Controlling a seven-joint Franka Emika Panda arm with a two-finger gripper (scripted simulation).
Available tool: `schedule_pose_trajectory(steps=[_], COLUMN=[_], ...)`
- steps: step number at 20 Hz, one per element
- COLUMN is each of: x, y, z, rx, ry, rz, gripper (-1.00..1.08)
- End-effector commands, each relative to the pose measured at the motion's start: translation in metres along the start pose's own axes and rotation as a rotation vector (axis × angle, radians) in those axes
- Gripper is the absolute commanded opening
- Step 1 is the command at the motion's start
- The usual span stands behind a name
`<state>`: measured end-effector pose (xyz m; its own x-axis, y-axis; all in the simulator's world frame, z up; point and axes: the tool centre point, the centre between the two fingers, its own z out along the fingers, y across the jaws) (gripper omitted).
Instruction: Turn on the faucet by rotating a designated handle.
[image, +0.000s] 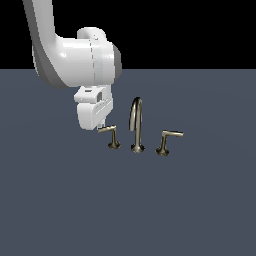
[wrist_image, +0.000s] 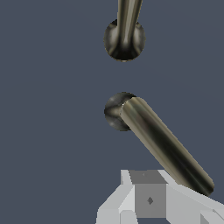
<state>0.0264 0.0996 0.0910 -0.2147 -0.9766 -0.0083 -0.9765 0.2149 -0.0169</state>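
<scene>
- At the exterior view's left, you see the white arm (image: 75, 55) reaching down from the top edge, its gripper (image: 101, 125) hanging at the free end of the handle (image: 111, 136).
- You cannot tell from either view whether the jaws are spread or closed; in the wrist view only one grey finger (wrist_image: 148, 197) shows, just beside the lever's tip.
- The handle stands upright on its flared base on the grey surface (image: 128, 210), its thin arm pointing toward the gripper.
- Next, near the middle of the exterior view, you find the arched spout (image: 136, 125) of the faucet.
- At the exterior view's right stands the slanted-stem handle (image: 168, 141), well apart from the gripper.
</scene>
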Motion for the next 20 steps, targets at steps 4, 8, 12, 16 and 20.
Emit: schedule_pose_trajectory(steps=[4,8,12,16,20], x=[0.003,0.007,0.019,0.031,0.040], y=[0.026,0.023,0.032,0.041,0.048], z=[-0.001,0.000,-0.001,-0.001,-0.001], rx=[-0.016,-0.008,-0.011,-0.014,-0.016], ry=[0.008,0.003,0.005,0.007,0.008], rz=[0.005,-0.022,-0.012,-0.003,0.005], gripper=[-1.00,-1.00,-1.00,-1.00,-1.00])
